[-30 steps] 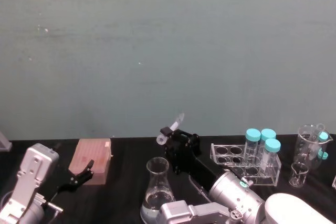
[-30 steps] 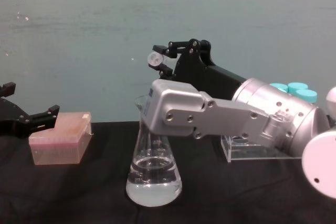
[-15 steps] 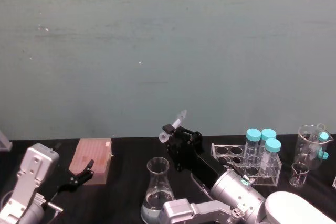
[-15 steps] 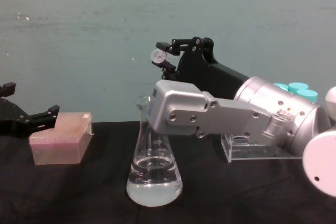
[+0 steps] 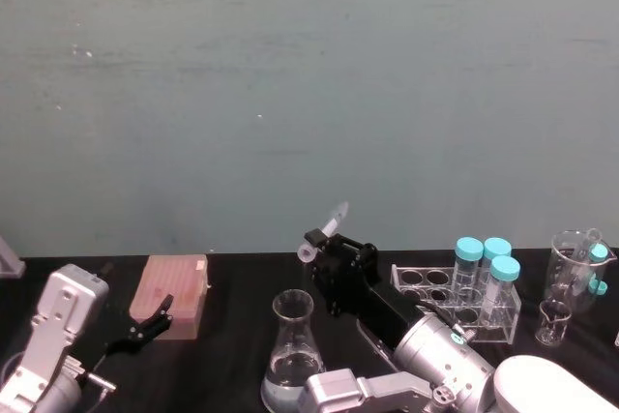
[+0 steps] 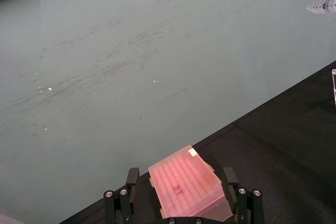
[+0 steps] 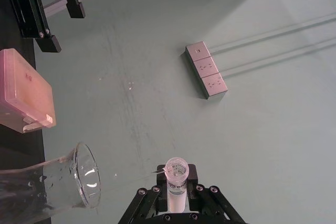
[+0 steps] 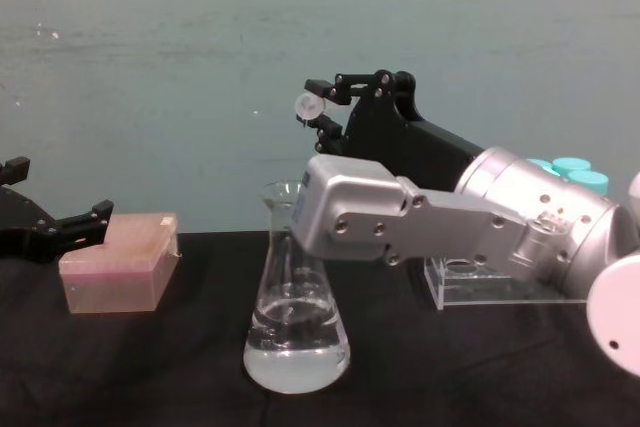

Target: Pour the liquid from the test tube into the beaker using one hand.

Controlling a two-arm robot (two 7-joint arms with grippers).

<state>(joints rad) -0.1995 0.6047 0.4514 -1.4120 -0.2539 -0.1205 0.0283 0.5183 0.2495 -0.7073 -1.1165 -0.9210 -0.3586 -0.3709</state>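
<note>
The test tube (image 5: pixel 324 226) is slim and clear. It is tilted, with its open rim (image 8: pixel 306 104) low and its pointed end raised. My right gripper (image 5: pixel 315 241) is shut on it, high above the table, a little above and to the right of the beaker's mouth. The beaker (image 8: pixel 296 317), a clear conical flask, stands upright with clear liquid (image 8: pixel 296 359) pooled in its wide base. In the right wrist view the tube's rim (image 7: pixel 177 170) faces the camera, and the beaker's lip (image 7: pixel 86 179) is beside it. My left gripper (image 8: pixel 50 228) is open and idle at the far left.
A pink tip box (image 8: pixel 118 273) lies on the black table (image 8: pixel 150 377) left of the flask, just ahead of the left gripper (image 6: pixel 181 192). A clear rack (image 5: pixel 437 287) with teal-capped tubes (image 5: pixel 486 266) and small glass beakers (image 5: pixel 571 273) stand to the right.
The right gripper has carried the test tube slightly rightward and up, away from the flask's mouth. The left arm has not moved.
</note>
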